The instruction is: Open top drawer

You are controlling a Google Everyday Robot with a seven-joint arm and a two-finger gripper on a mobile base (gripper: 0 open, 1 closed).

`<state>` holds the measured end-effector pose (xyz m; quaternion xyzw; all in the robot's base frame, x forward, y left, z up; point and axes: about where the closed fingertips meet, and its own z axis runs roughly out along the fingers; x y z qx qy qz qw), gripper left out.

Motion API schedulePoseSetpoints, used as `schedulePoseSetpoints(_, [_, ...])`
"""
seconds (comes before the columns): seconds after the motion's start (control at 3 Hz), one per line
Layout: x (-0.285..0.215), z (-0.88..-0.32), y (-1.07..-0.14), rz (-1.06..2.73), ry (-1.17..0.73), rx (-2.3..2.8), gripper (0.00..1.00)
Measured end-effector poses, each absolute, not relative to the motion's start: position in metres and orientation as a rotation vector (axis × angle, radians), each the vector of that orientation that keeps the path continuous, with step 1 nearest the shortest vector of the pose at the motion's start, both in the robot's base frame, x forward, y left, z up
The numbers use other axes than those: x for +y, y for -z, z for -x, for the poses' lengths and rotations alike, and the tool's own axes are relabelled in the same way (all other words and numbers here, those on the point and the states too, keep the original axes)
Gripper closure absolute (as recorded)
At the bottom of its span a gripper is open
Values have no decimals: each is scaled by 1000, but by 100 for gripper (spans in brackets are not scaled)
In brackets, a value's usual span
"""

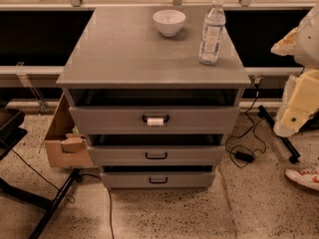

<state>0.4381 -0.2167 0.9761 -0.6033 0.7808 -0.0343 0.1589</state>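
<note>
- gripper [297,107] at 3 o'clock, well apart from the cabinet; open.
- top drawer [109,119] dead centre, handle [155,118] facing camera.
- Risk: off-centre grab slips on handle; a hard tug could topple the water bottle [212,31] at 1 o'clock.
- Grey cabinet top [129,49], bowl [169,22] at 12; speckled floor [199,213], cable [244,151] at 4, cardboard box [62,138] at 9.

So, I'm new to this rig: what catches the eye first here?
The grey cabinet in the middle, with the top drawer and its white-tagged black handle facing us. On its top sit a white bowl at the back and a clear water bottle to the right. The pale end effector hangs at the right edge, apart from the drawer.
</note>
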Motion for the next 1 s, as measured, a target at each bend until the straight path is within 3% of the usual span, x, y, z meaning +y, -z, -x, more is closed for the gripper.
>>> schedulePoseSetpoints(0.67, [-203,-443,-950,1752,81,2253,0])
schedulePoseSetpoints(1.0, [-199,-459,-880,1846,117,2313,0])
